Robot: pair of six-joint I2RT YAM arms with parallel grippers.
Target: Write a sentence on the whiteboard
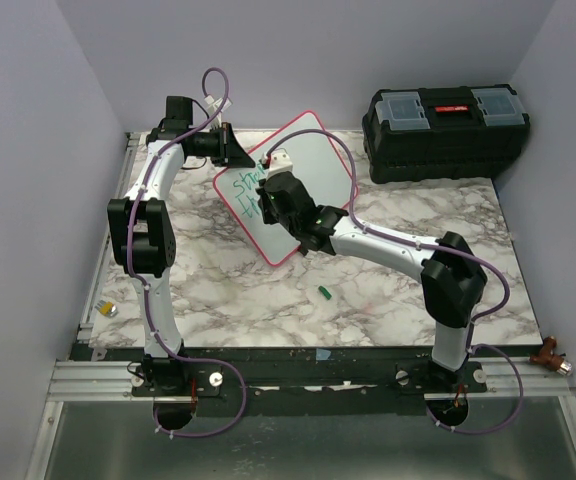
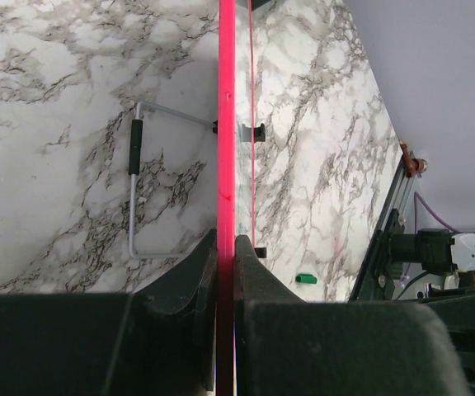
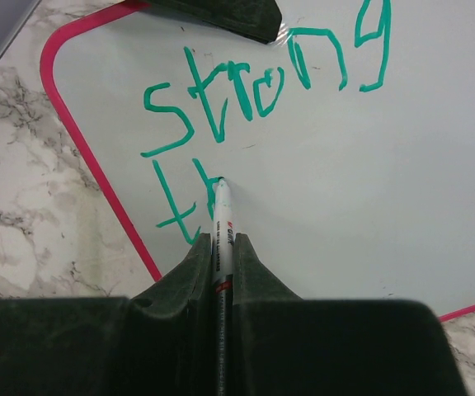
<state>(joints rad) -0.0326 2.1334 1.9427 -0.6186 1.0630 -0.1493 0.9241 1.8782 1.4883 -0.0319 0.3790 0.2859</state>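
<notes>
Whiteboard (image 1: 313,160), clamped edge-on by left end effector (image 2: 226,241), could slip under the green marker (image 3: 223,216) clamped in right end effector (image 3: 223,247), skewing the sentence (image 3: 254,91).

Black toolbox (image 1: 446,133), green cap (image 1: 324,293), marble table (image 1: 398,290)

Soft, even light falls from above in all three views, bright and diffuse. In the overhead view the worktop (image 1: 388,290) carries faint, blurred shadows beneath the arms (image 1: 388,245), and straight lines stay straight out to the edges. The whiteboard (image 1: 318,160) is glossy. In the right wrist view a small glint sits at its far edge, while the green writing (image 3: 254,91) and the marker (image 3: 223,219) tip are crisp. The left end effector (image 2: 226,238) and right end effector (image 3: 223,241) fill the near part of their views, dark and slightly soft. The pink frame (image 2: 226,124) glows oversaturated.
</notes>
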